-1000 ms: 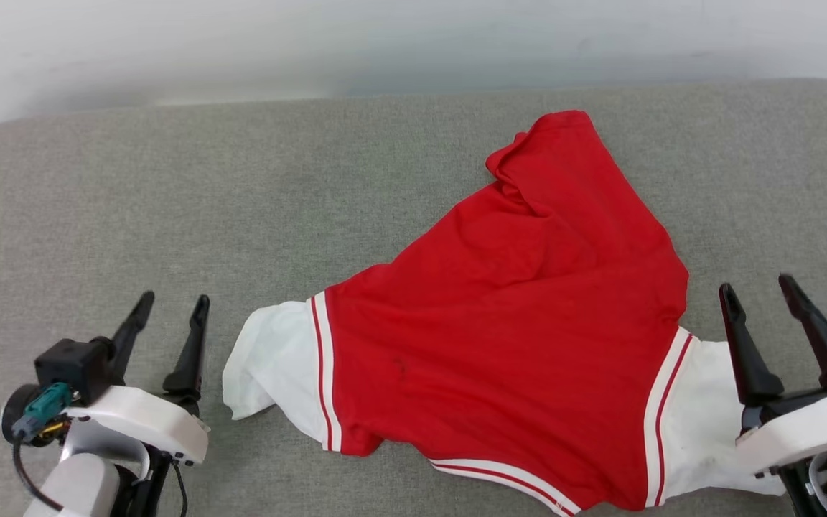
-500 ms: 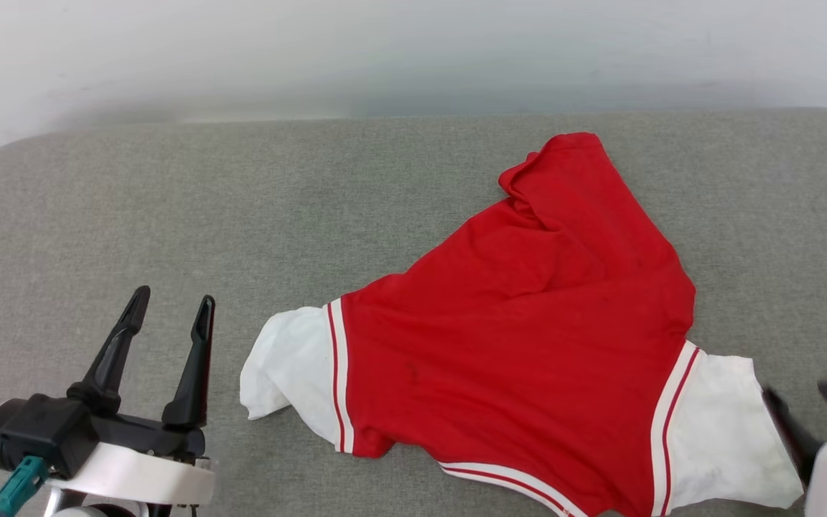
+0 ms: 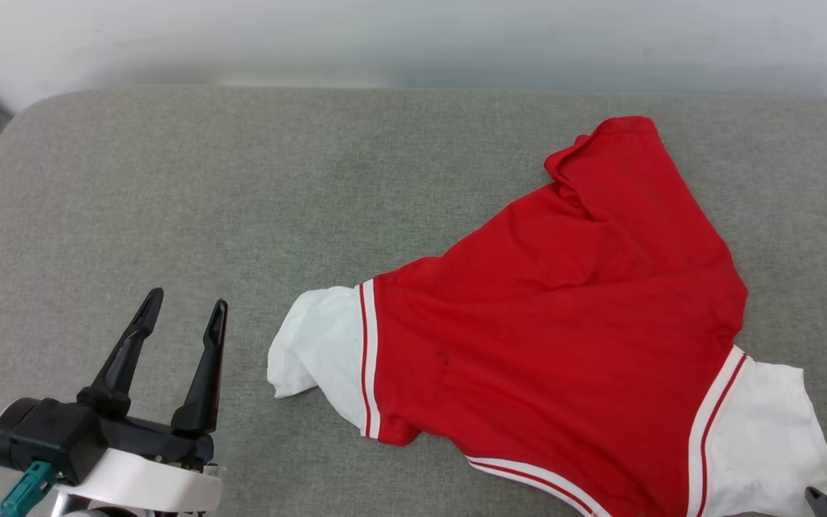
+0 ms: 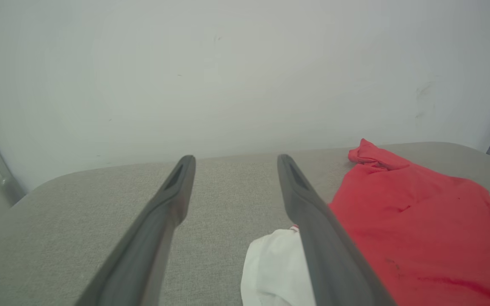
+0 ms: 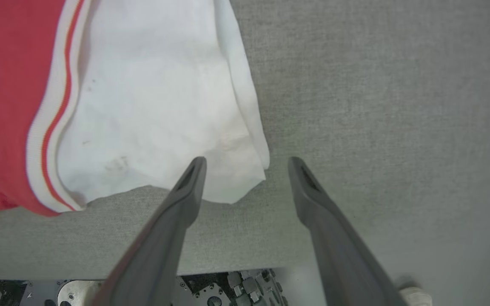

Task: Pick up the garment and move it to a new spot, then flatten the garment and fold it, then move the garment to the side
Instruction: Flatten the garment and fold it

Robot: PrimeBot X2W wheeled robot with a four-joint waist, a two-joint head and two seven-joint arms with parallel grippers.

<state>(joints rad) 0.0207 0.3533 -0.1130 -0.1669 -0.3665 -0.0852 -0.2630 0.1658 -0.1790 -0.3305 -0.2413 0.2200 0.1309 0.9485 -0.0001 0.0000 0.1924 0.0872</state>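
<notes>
- Dark, long fingers of the left gripper (image 3: pixel 189 299) stand spread wide with nothing between them. It hovers over bare grey fabric at the lower left of the head view, fingers pointing toward the far edge.
- Just to its right lies one white sleeve (image 3: pixel 316 337) of the garment (image 3: pixel 564 323), crumpled at its end and apart from the fingers. In the left wrist view the inner finger crosses in front of that sleeve.
- The right gripper (image 5: pixel 248 160) is likewise released, jaws wide and empty. Its wrist view looks down on the other white sleeve (image 5: pixel 155 93). One fingertip overlaps the sleeve's near hem there, and whether it touches the cloth I cannot tell.
- Red-and-white striped trim (image 5: pixel 53 110) joins each sleeve to the red body.
- The garment rests on the right half of the grey upholstered surface (image 3: pixel 241 179), shoulders and collar trim toward the robot. Its body narrows to a bunched, folded tip at the far right.
- Beyond the surface's near edge, under the right gripper, dark machine parts (image 5: pixel 228 293) show.
- A pale wall (image 3: pixel 385 36) rises behind the far edge.
</notes>
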